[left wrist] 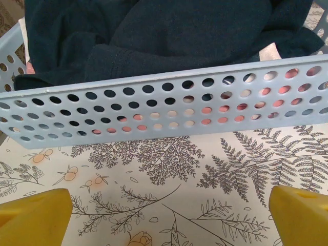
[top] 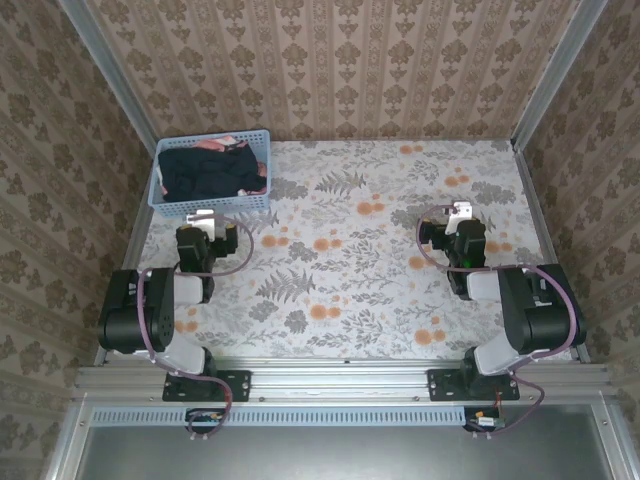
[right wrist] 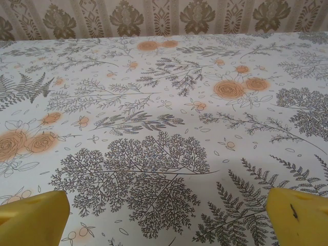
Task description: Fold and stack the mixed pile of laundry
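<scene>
1. Table point(top: 360, 270): a flat surface under a smooth cloth printed with grey ferns and orange flowers. This is the likely folding area.
2. Basket point(left wrist: 164, 110): light blue rigid plastic, rectangular, with walls pierced by rows of round holes. It stands at the far left corner of the table.
3. Navy garment point(left wrist: 179, 31): soft, thick and matte, crumpled into heavy folds. It lies on top and fills most of the basket. Nothing is folded or stacked yet, so the task is judged to be at its first step, taking this garment out.
4. Coral-pink garment point(left wrist: 270, 51): lies under the navy one. It shows at the basket's right end and through the holes. Its print cannot be made out here.
5. Left gripper point(left wrist: 164, 220): yellow fingers spread wide, holding nothing, low over the cloth just before the basket's near wall. The next move calls for rising over that wall, pinching a navy fold and lifting without dragging the light basket.
6. Right gripper point(right wrist: 164, 220): fingers wide apart and empty, over the table's right side, well apart from the basket.
</scene>
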Controlling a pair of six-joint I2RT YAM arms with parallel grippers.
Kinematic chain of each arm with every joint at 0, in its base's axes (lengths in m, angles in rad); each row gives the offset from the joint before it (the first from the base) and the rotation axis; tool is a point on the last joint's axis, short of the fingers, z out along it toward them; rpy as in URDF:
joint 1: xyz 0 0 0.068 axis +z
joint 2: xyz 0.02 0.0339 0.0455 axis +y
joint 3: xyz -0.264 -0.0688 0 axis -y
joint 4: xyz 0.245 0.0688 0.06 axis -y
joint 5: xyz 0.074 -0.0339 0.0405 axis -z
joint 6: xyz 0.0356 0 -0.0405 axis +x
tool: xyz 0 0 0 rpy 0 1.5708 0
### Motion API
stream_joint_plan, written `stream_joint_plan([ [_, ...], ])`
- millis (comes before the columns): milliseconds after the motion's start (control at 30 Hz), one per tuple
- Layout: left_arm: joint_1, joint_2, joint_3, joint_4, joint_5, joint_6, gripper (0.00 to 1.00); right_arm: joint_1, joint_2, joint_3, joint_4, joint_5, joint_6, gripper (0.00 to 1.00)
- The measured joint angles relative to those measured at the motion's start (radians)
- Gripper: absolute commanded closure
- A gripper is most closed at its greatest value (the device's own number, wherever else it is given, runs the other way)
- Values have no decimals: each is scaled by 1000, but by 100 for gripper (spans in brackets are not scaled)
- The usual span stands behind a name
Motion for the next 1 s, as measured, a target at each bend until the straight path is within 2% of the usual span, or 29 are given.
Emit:
stream_joint_plan([
  [267, 2, 0, 0, 0, 3, 0, 0, 0, 0, 0, 0, 0, 0, 0],
  [700, 35, 0, 1, -22, 92, 0, 0, -5, 0, 0, -10, 0, 0, 0],
  [1000, 25, -7, 2, -31, 63, 0, 0, -5, -6, 3, -39, 8, 2, 0],
])
